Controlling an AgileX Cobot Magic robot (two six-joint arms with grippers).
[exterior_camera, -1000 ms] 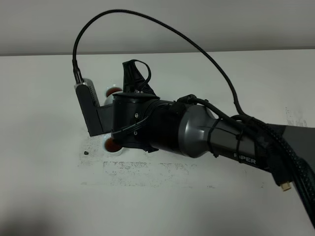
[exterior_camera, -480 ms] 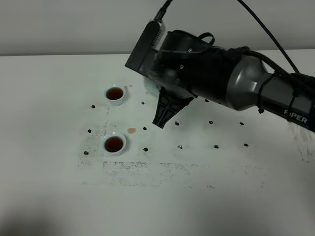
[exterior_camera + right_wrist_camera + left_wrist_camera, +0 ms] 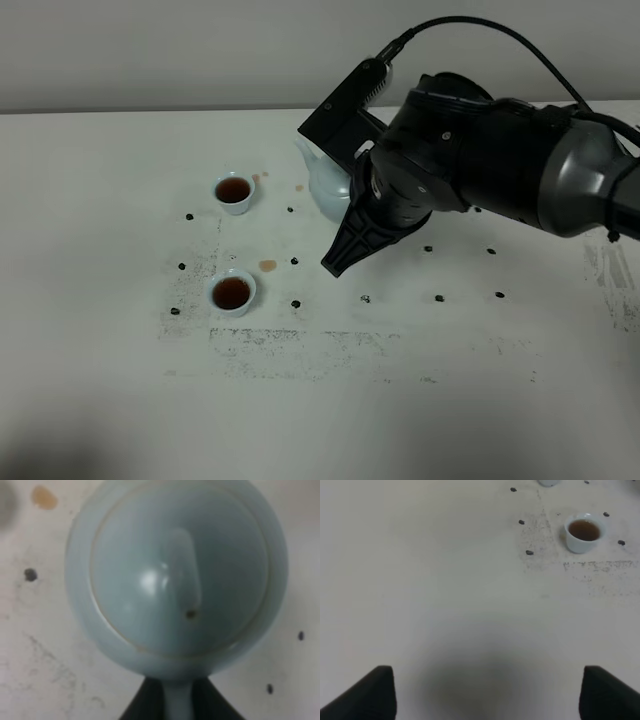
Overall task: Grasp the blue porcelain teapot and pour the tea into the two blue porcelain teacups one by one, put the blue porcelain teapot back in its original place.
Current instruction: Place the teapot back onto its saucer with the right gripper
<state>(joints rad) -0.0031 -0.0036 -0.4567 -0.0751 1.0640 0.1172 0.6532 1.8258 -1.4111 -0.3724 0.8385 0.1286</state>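
The blue porcelain teapot (image 3: pixel 323 186) is held to the right of the two cups, spout pointing to the far left. In the right wrist view the teapot (image 3: pixel 175 575) fills the frame, lid up. My right gripper (image 3: pixel 177 706) is shut on its handle; the gripper also shows in the exterior high view (image 3: pixel 345 242). The far teacup (image 3: pixel 233 190) and the near teacup (image 3: pixel 232 292) both stand upright with brown tea in them. My left gripper (image 3: pixel 490 692) is open and empty over bare table; the near teacup (image 3: pixel 583 530) lies ahead of it. I cannot tell whether the teapot touches the table.
Brown tea spots lie on the white table by the near cup (image 3: pixel 267 265) and beside the teapot (image 3: pixel 298 187). Several small dark specks (image 3: pixel 365 298) dot the table. The right arm (image 3: pixel 500 160) spans the right half of the view.
My right arm has swung to the right and back from over the cups, carrying the teapot. The cups, partly hidden earlier, now show with tea in them.
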